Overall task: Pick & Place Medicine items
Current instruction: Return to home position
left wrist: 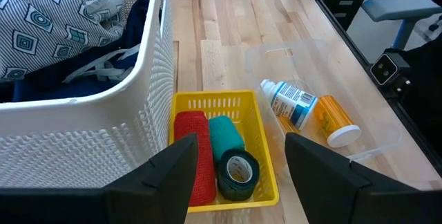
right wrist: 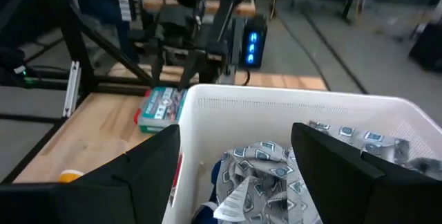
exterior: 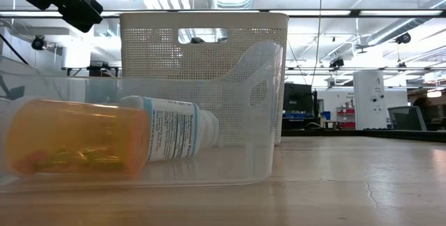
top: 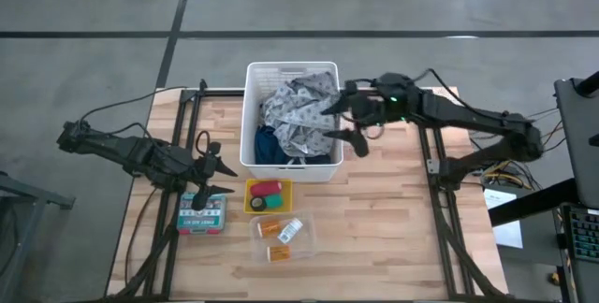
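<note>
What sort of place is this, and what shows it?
Probably a robotics lab in a large hall: the left arm and right arm mounted at a wooden table, concrete floor, strip lights overhead.

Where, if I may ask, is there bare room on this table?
Bare wood: right of the clear bin and yellow basket, to the table edge. Crowded: between white laundry bin (right pincer overhanging), teal box and left pincer.

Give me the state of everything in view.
Left gripper: open, empty.
Right gripper: open, empty, above white basket.
Grey cloth: crumpled in white basket.
Blue cloth: in basket, partly under grey cloth.
White bottle: on its side in clear bin.
Orange bottle: capped, on its side, same bin.
Red roll: lying in yellow basket.
Dark roll: in yellow basket.
Box: lying flat.
</note>
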### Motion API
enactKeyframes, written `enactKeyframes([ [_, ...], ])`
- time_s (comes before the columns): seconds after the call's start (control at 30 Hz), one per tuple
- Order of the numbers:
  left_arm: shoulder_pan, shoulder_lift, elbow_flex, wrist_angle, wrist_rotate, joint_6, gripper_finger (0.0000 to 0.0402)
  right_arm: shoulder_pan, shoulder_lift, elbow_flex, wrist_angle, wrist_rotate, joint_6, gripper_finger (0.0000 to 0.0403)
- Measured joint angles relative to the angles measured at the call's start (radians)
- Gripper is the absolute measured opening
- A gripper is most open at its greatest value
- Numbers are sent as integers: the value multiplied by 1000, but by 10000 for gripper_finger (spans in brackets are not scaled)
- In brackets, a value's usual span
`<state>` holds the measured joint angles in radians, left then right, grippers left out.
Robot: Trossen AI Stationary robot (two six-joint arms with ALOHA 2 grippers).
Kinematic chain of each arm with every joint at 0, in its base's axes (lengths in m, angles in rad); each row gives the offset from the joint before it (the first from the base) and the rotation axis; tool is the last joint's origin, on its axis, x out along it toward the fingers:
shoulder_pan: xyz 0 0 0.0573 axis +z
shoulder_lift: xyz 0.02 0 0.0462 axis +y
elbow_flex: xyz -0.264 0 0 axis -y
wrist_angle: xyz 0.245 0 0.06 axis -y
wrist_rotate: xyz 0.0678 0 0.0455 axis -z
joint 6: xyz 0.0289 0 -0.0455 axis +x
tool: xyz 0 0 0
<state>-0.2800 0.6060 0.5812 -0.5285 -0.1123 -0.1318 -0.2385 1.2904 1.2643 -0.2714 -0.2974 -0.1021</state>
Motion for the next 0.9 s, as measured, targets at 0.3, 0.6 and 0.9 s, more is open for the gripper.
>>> enactKeyframes([
  [0.3, 0, 0, 0, 0, 0, 0, 226, 1, -283, -332, 184, 0, -29, 272],
  [0.6, 0, 0, 0, 0, 0, 0, 226, 1, -546, -523, 216, 6, -7, 272],
  [0.9, 0, 0, 0, 0, 0, 0, 226, 0, -817, -808, 406, 40, -17, 272],
])
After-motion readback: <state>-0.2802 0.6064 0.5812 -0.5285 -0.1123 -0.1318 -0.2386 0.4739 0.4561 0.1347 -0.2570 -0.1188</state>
